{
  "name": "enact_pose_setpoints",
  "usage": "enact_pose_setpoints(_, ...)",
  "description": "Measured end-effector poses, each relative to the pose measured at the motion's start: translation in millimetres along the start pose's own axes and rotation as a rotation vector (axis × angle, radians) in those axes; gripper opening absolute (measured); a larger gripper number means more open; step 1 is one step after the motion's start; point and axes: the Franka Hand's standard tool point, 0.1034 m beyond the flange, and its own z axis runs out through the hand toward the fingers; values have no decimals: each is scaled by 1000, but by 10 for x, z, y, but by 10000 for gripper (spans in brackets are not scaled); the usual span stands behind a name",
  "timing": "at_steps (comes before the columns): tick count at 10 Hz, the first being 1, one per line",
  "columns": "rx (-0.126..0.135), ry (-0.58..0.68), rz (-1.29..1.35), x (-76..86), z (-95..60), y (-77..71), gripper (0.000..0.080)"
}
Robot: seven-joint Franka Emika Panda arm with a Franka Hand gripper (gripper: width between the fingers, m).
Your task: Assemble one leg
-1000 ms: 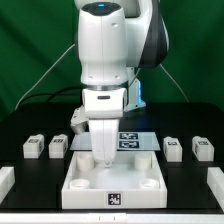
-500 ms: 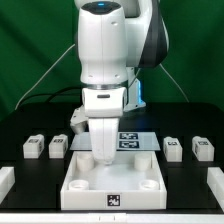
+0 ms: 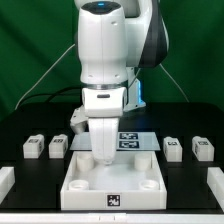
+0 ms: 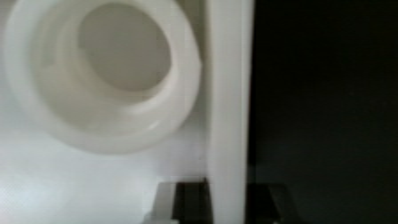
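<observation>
Four legs, small white tagged blocks, lie on the black table: two on the exterior view's left (image 3: 33, 147) (image 3: 59, 145), two on its right (image 3: 172, 147) (image 3: 203, 149). The large white tray-like piece (image 3: 90, 198) sits at the front middle. My gripper (image 3: 103, 157) is down at its far rim, just left of centre. In the wrist view the gripper (image 4: 228, 205) stands astride the tray's thin wall (image 4: 228, 90), with a dark finger (image 4: 187, 205) against each side. A round corner socket (image 4: 116, 75) lies beside the wall. No leg is held.
The marker board (image 3: 132, 139) lies flat behind the tray-like piece. White parts show at the front left edge (image 3: 5, 180) and the front right edge (image 3: 216, 185). A green backdrop stands behind the table.
</observation>
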Motion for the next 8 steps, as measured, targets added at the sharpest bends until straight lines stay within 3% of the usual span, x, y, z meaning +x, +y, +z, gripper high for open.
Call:
enact_pose_setpoints(1,-7,4,-1,64,-13,106,60)
enact_pose_setpoints(5,-33,44,23,578,-31,508,60)
enact_pose_setpoints(8,-27,57,14,776,-20,560,60)
